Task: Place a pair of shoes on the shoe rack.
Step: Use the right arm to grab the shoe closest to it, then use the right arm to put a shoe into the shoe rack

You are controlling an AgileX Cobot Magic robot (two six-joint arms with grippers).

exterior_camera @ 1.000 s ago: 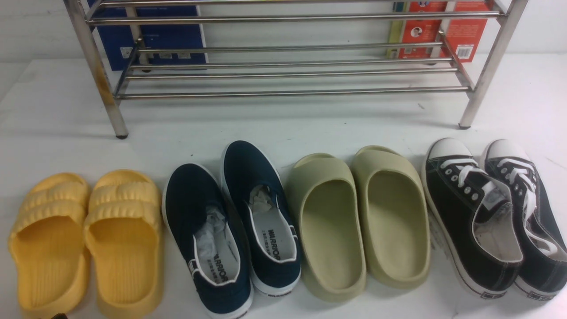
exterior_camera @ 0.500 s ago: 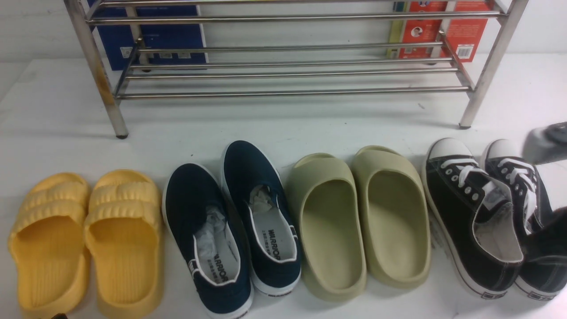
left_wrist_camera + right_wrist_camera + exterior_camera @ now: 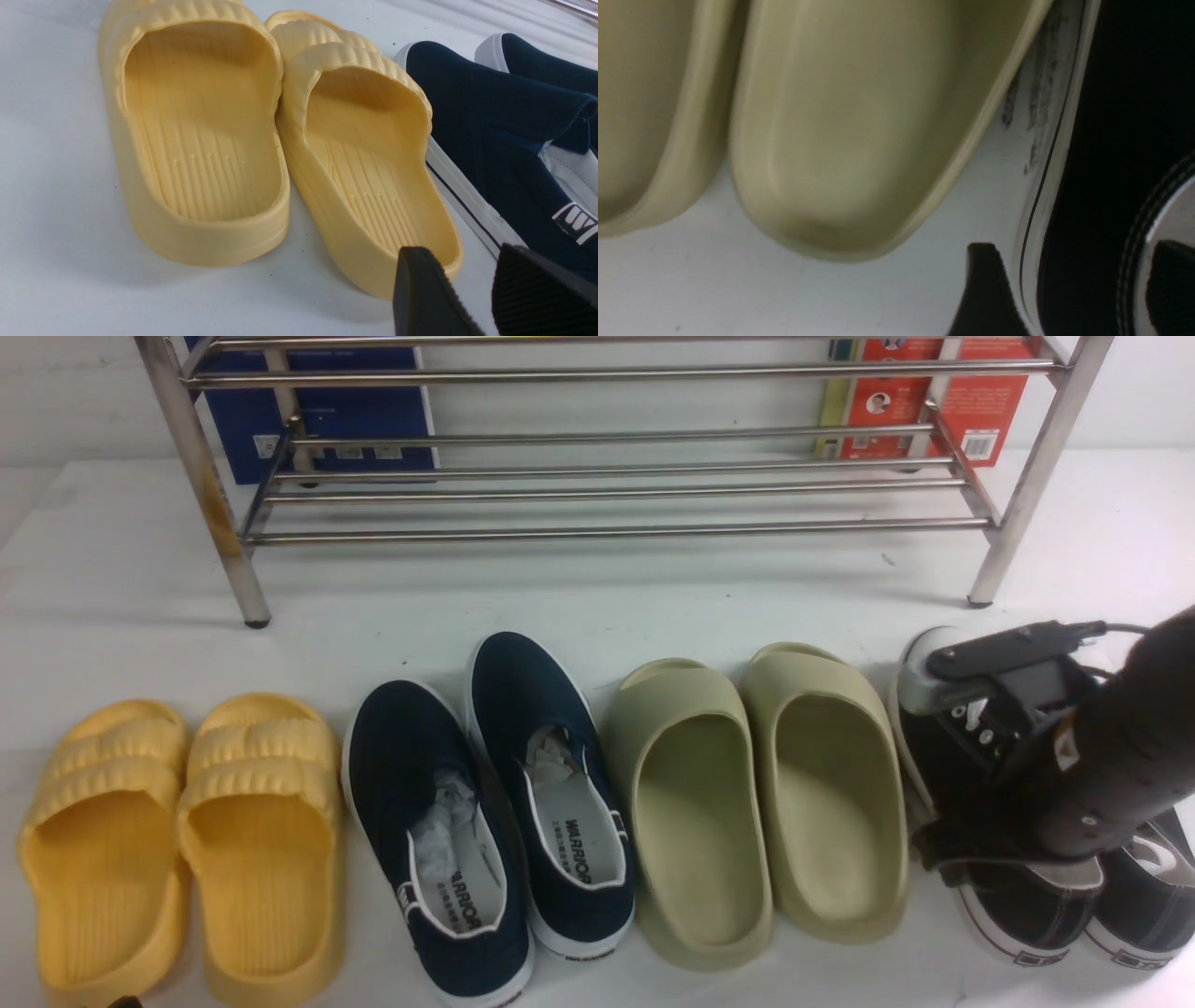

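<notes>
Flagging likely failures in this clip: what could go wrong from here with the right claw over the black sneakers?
1. The right claw straddles only one soft side wall of the black sneaker beside the olive slide; lifted that way, the shoe may sag or slip.
2. Its outer finger sits in the narrow gap next to that slide and could nudge it.
</notes>
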